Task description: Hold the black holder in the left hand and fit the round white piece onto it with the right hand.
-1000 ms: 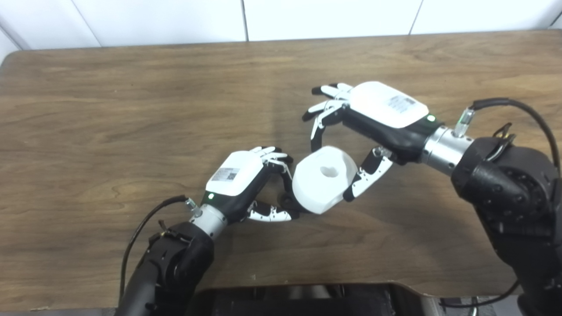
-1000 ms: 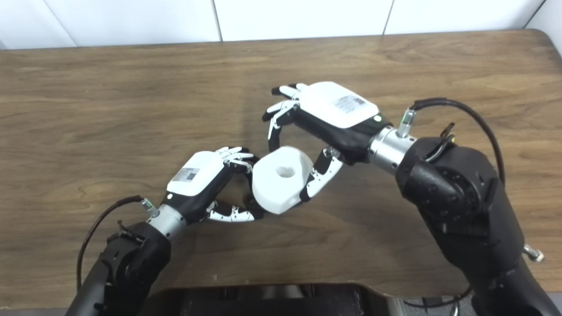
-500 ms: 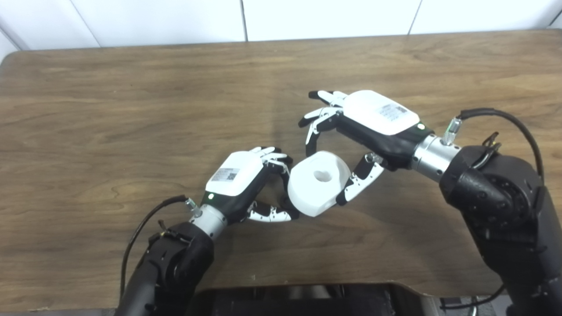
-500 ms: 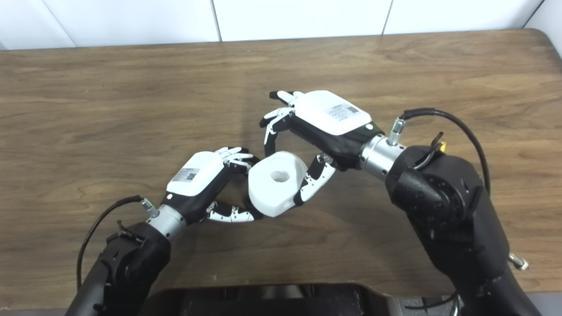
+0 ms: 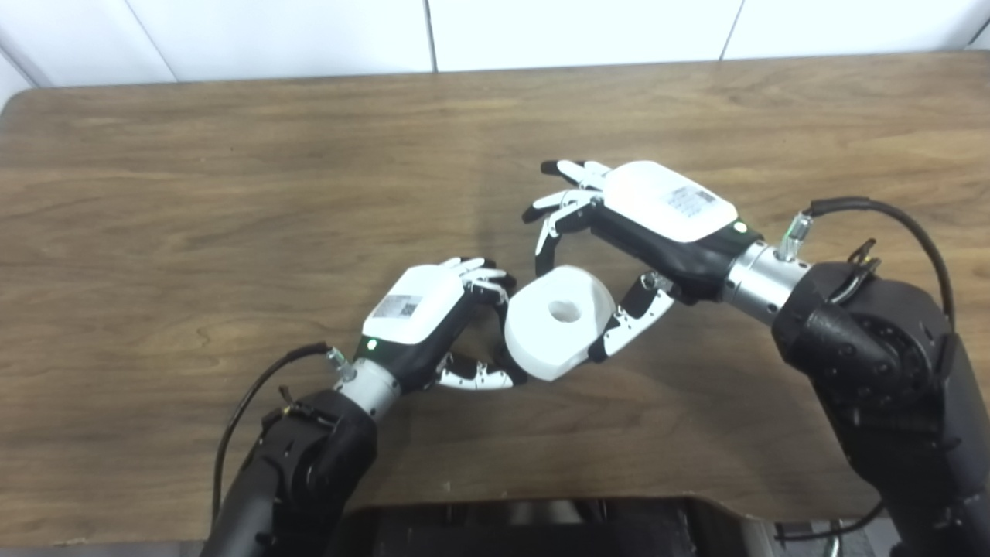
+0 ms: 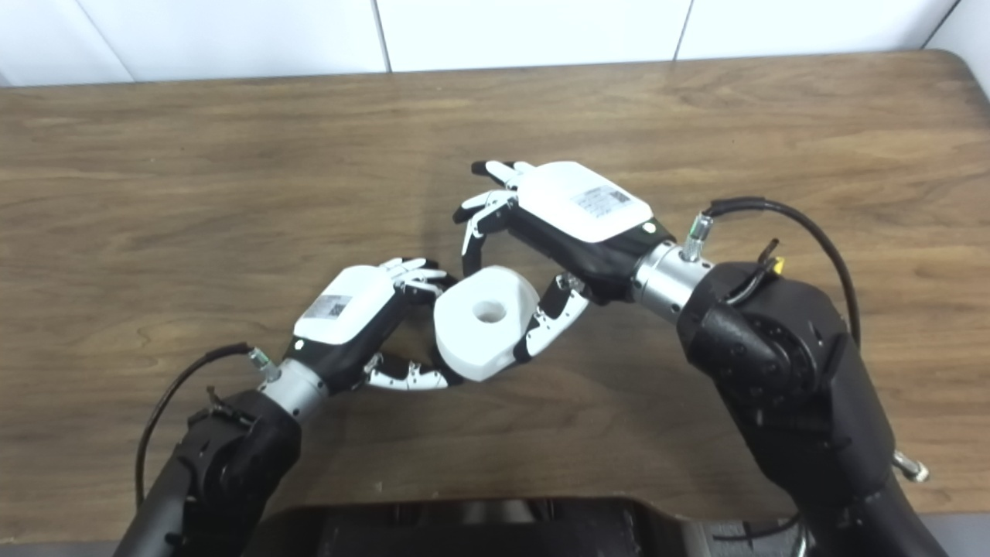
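Above the tabletop (image 5: 193, 193), both arms meeting mid-frame. Right hand (image 5: 650, 224) gripping the white piece (image 5: 558, 321) between fingers and thumb, bore facing up, pressed against the left hand (image 5: 433, 325). Left hand curled shut around the holder (image 5: 504, 357), which is mostly hidden under the piece, just left and below. Since a second ago: piece lowered and shifted left, closer onto the holder

Both arms are matte black with bulky rounded joints and a silver metal wrist ring. Each hand, left (image 5: 421, 321) and right (image 5: 657, 216), has a glossy white back bearing a printed label, a small green light near the wrist, and black-and-white segmented fingers (image 5: 476, 377). A black cable (image 5: 889, 213) loops by each wrist.
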Robot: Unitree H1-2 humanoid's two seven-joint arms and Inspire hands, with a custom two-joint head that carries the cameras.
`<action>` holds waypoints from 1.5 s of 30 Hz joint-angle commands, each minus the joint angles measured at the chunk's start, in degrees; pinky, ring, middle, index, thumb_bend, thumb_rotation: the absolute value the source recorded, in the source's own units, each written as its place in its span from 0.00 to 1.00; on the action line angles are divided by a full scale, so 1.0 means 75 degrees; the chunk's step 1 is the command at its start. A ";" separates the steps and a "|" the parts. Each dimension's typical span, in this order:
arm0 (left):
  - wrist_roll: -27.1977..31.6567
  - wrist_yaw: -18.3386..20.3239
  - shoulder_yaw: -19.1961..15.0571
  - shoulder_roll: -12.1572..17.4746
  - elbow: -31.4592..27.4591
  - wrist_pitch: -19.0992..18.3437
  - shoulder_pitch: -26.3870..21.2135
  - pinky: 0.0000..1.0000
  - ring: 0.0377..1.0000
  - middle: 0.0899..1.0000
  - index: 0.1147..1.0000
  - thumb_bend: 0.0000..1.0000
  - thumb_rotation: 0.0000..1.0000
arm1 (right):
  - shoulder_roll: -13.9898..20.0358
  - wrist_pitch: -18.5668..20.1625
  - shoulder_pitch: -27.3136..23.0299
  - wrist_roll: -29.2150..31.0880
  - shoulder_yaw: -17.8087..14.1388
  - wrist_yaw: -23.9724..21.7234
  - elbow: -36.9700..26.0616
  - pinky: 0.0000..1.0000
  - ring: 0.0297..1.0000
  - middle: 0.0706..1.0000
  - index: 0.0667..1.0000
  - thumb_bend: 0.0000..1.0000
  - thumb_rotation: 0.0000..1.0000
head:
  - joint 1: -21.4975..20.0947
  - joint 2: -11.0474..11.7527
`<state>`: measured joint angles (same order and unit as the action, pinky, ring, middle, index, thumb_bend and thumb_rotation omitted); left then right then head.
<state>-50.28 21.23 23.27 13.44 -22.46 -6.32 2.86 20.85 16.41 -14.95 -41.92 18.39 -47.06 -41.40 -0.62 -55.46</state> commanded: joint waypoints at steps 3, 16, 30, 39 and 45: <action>-0.0034 0.0340 0.0069 0.0052 -0.0044 -0.0159 0.0056 0.91 0.91 0.81 0.42 0.52 0.05 | -0.0013 -0.0217 -0.0028 0.0025 -0.0006 0.0158 -0.0140 1.00 0.98 0.82 0.45 0.52 0.14 | -0.0004 -0.0012; -0.0123 0.0403 0.0088 -0.0043 -0.0095 -0.0193 0.0029 0.90 0.91 0.81 0.42 0.52 0.06 | -0.0017 -0.0384 0.0136 -0.0163 0.0294 0.0210 -0.0065 1.00 0.97 0.82 0.45 0.52 0.14 | -0.0008 -0.0026; -0.0131 0.0436 0.0086 -0.0079 -0.0146 -0.0219 0.0038 0.91 0.91 0.82 0.42 0.52 0.06 | -0.0024 -0.0352 0.0205 -0.0202 0.0457 0.0101 -0.0019 1.00 0.98 0.82 0.45 0.52 0.14 | -0.0038 -0.0032; -0.0087 0.0372 0.0075 -0.0101 -0.0091 -0.0193 0.0038 0.91 0.91 0.81 0.42 0.52 0.05 | 0.0044 -0.0508 0.0258 -0.0074 0.0307 0.0345 0.0172 0.98 0.97 0.82 0.45 0.52 0.14 | -0.0106 0.0016; -0.0111 0.0367 0.0078 -0.0118 -0.0089 -0.0204 0.0039 0.91 0.91 0.81 0.42 0.52 0.05 | 0.0083 -0.0384 0.0174 -0.0227 0.0313 0.0116 0.0114 1.00 0.99 0.83 0.45 0.52 0.15 | -0.0120 0.0031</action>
<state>-51.22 22.74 23.38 12.57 -23.21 -7.31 2.80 20.57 13.82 -13.00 -42.67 20.64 -44.79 -40.15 -1.49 -55.20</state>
